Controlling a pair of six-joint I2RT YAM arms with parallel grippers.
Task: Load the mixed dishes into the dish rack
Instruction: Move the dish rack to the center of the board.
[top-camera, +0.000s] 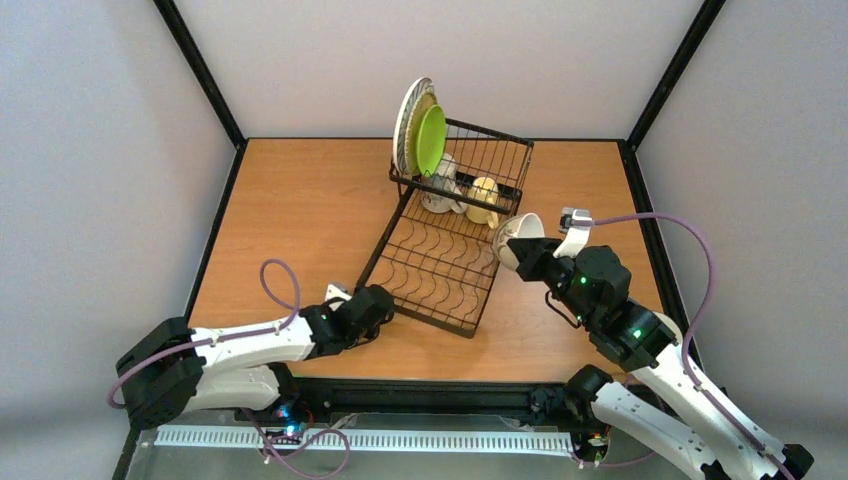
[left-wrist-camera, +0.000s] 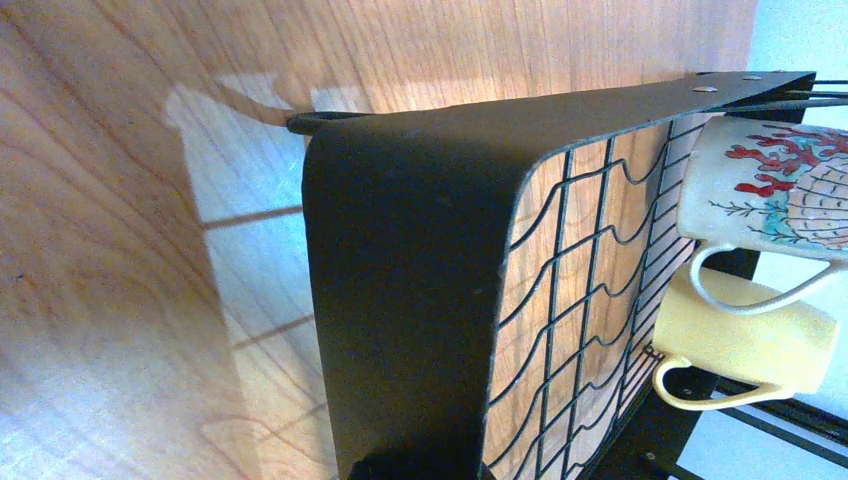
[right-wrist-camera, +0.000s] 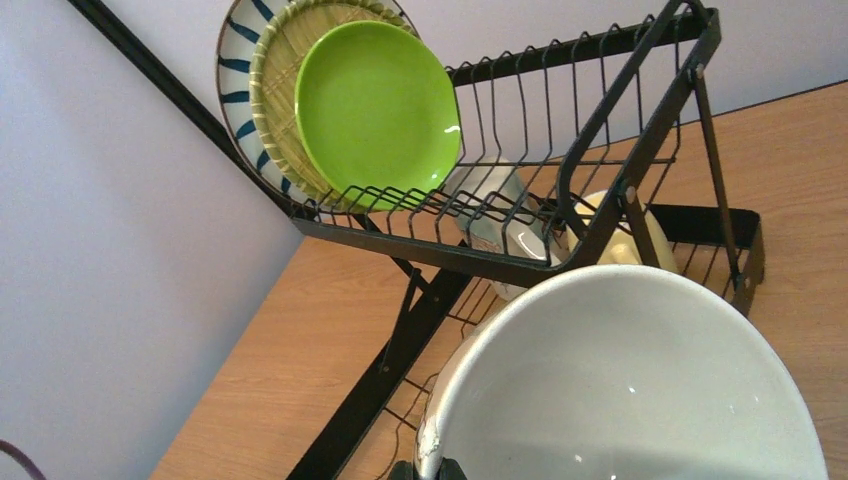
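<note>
As right claw (top-camera: 512, 249) grips it, bowl (top-camera: 505, 232) tilts beside rack (top-camera: 432, 262).

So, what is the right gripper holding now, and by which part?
The right gripper pinches a white bowl at its rim; the bowl is tilted, near the dish rack's right side.

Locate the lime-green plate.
In the top view, the lime-green plate stands on edge in the dish rack, at its raised section's left end, just right of the woven bamboo plate.
</note>
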